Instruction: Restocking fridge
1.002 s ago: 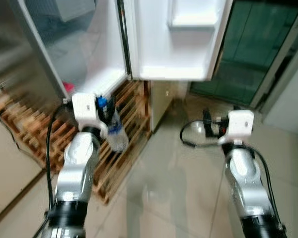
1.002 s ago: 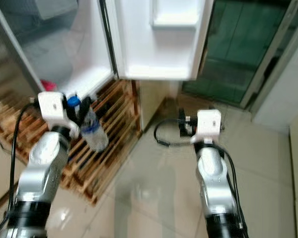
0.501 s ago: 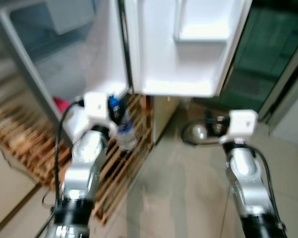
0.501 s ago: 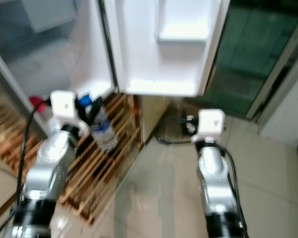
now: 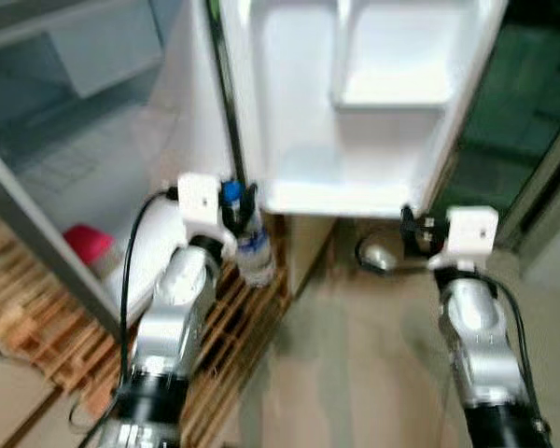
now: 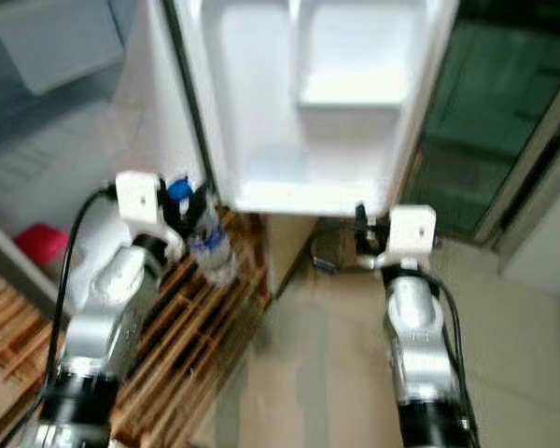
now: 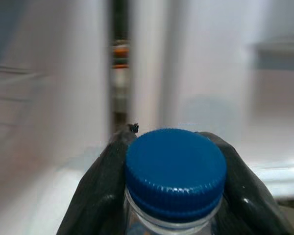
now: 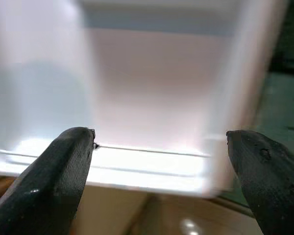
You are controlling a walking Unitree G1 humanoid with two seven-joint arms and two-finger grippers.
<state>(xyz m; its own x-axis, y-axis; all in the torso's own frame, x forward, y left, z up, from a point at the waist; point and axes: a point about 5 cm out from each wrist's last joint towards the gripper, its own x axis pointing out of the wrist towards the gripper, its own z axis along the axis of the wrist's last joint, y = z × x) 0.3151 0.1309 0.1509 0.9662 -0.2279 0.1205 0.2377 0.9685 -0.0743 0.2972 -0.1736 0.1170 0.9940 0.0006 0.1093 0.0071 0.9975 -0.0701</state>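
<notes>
My left arm was raised in front of me, elbow bent, forearm reaching up and forward toward the open fridge (image 5: 103, 140). My left gripper (image 5: 239, 200) was clamped on the neck of a water bottle (image 5: 256, 254), just under its blue cap (image 7: 175, 170); from the wrist camera the two black fingers (image 7: 95, 196) pressed in on either side of the cap. The bottle hung below the gripper, tilted a little, its clear body over the wooden pallet (image 5: 233, 345) that the fridge stood on. It sat just below the bottom edge of the open fridge door (image 5: 355, 112) and close to the hinge side, not yet inside any shelf.

My right arm was also lifted, forearm nearly upright, with my right gripper (image 5: 409, 231) near the lower corner of the door. Its fingers (image 8: 59, 176) were spread wide with nothing between them (the wrist camera looked straight through the gap at the white door bin).

Inside the fridge, low down, a red object (image 5: 91, 245) lay on the floor of the compartment; it was too blurred to tell what it was. The tiled floor (image 5: 355, 373) stretched beneath my right arm.
</notes>
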